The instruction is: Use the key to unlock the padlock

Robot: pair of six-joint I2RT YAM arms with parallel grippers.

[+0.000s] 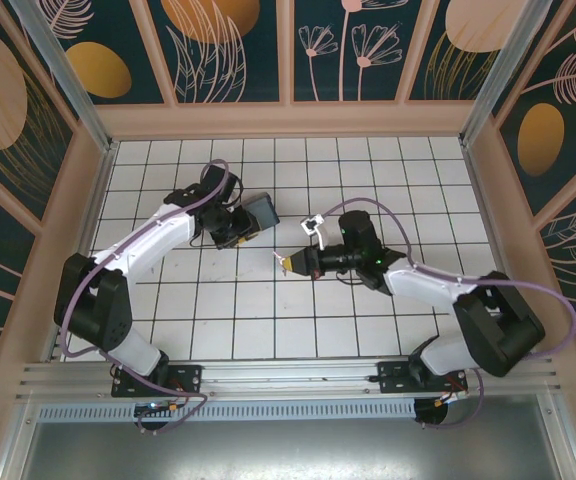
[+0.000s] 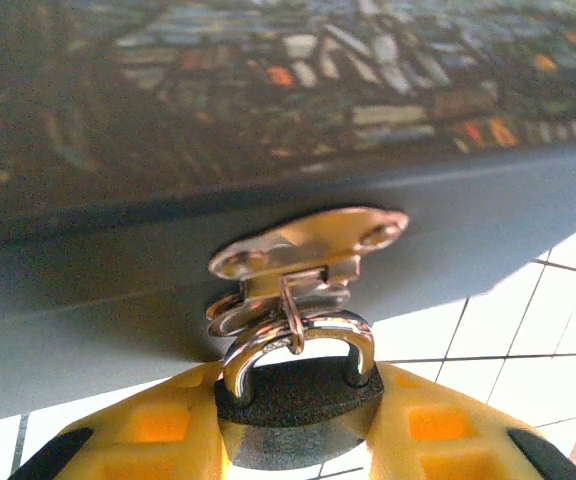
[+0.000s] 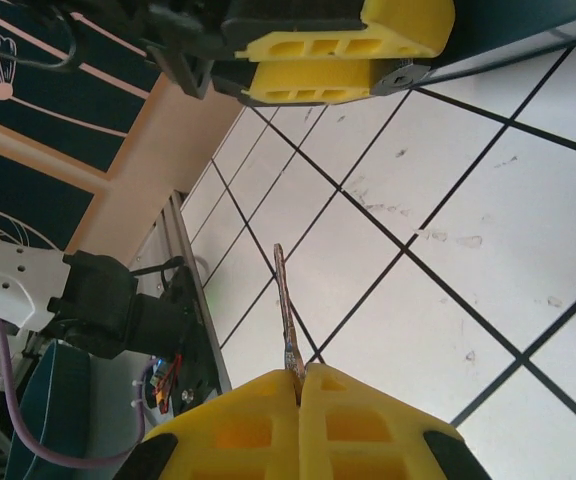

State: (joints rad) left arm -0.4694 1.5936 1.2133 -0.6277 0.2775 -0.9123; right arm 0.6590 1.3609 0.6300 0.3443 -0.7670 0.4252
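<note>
Re tiny dark-bodied, silvery-shackled padlock: hangs threaded through shiny metal hasp on front edge of blue painted box, body lowest. Shows both shackle legs seated in body, so prob. not yet unlocked. Sits clenched in left gripper, w/ one yellow finger on each side of body. Prob. held so to stop it swinging on hasp and to offer keyway end to other arm. Can't confirm which way keyway faces: hidden in left wrist view.

Re thin metal key w/ darker head: pinched at head in right gripper, fingers pressed together, blade poking straight out past fingertips. Hangs clear above white tiled floor. Prob. gripped at head to leave whole blade free for entry and let wrist roll do the turning.

Rel. position, right wrist view: points tip-first toward left gripper's yellow fingers, w/ bare tile showing between; near, not touching. From top view: puts right gripper to right of, and closer to arm bases than, left gripper and box, apart from both. Can't pick out padlock from above: too small.

Judgement: calls for short advance plus fine lining-up of blade w/ keyway; risks tip glancing off body or a yellow finger.
</note>
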